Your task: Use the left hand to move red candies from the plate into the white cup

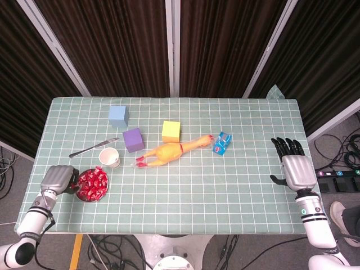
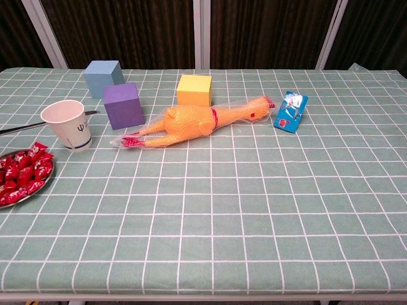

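Left robot hand [image 1: 58, 179] at plate [image 1: 80, 196] edge, fingers curled by red candies [image 1: 93, 184]; grip unclear. White cup [image 1: 109, 157] just beyond. Risk: candy slips, or plate gets shoved.

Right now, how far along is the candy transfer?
Done: nothing visible; from the chest view the cup shows no candy, though its inside is mostly hidden. In hand: the left hand sits at the plate's left edge; whether it holds a candy is unclear. Left: the candies are piled on the plate.
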